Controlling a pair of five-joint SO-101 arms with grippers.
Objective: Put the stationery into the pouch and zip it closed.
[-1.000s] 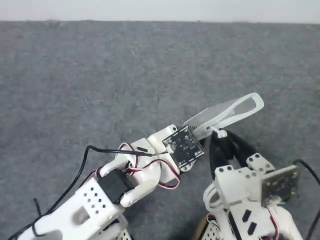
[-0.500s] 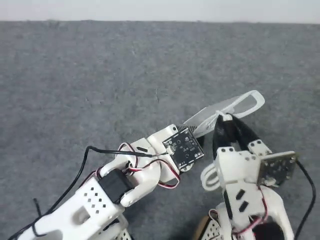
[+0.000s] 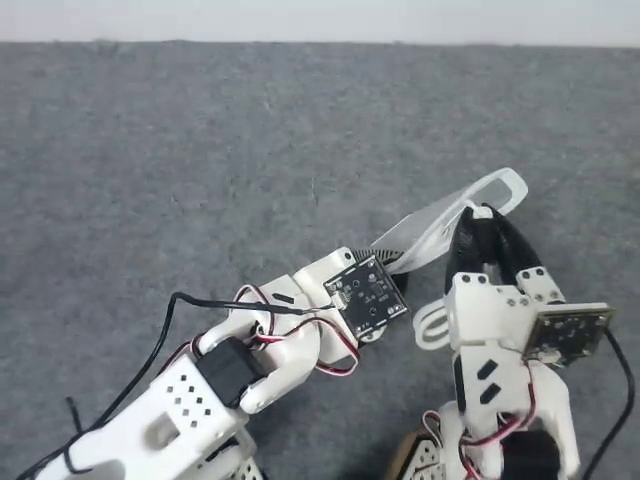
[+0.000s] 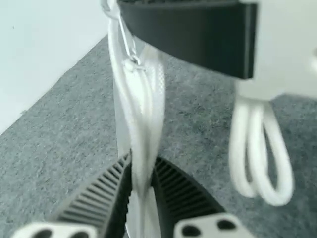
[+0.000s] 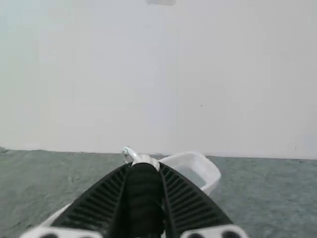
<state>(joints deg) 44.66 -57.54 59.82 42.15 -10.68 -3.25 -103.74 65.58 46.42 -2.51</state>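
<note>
Two grippers were found holding one white pouch (image 3: 440, 225), raised off the grey table (image 3: 200, 150) toward its near edge, right of centre. Left gripper (image 4: 141, 173): jaws narrowed hard onto the pouch's near end. Right gripper (image 5: 142, 166): jaws pinched together on the small metal zip pull (image 5: 130, 154), short of the far end. The pouch spanned the gap between them. White cable loops (image 4: 260, 148) hung from the right arm.

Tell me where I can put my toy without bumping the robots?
The grey mat is bare from the white wall down to the pouch, and along the left. It's crowded at the front, where the left gripper and right gripper hold it.
</note>
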